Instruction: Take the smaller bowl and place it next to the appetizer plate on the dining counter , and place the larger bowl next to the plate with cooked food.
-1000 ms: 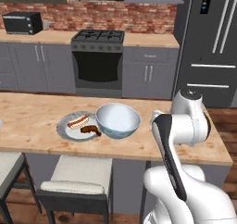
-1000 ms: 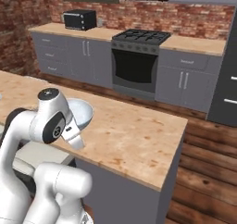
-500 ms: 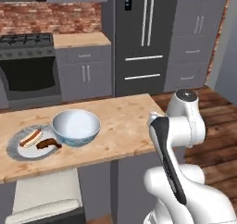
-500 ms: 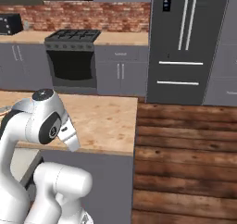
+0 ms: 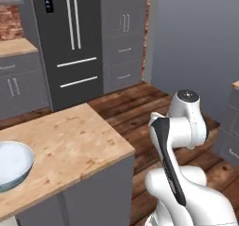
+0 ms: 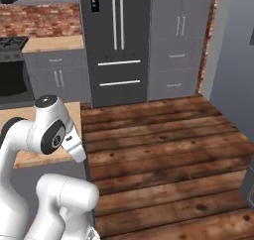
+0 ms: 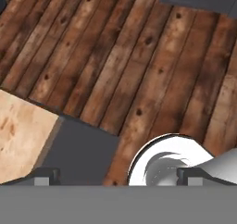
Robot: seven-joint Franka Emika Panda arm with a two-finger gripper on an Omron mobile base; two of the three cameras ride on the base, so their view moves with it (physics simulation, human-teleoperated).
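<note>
Our whole picture slid sideways in the last second, so we knew the base had turned to the right and the things on the counter had not moved by themselves. The stove and the brick wall had slipped off to the left. Now the brown wooden floor (image 6: pixel 163 150) spread wide in front of us, and the tall dark fridge (image 5: pixel 70 47) stood at the far side of the room.

The dining counter (image 5: pixel 70 141) lay on our left, and we were looking at its right end, with bare wood on top. The white arm (image 5: pixel 179 127) stayed folded up close to its own body, near that end.

The larger bowl (image 5: pixel 11 166) sat on the counter at the far left edge of the left base view, half cut off. A moment before, we saw it right beside the plate with cooked food, and it did not look moved, so we thought that part of the job was done.

The claw (image 7: pixel 118 176) pointed down at the floor, just past the counter corner. Its two tips stood wide apart with nothing between them, so it was let go and empty.

We guessed the robot was turning away because the big bowl was set down, but we could not tell where the smaller bowl was
</note>
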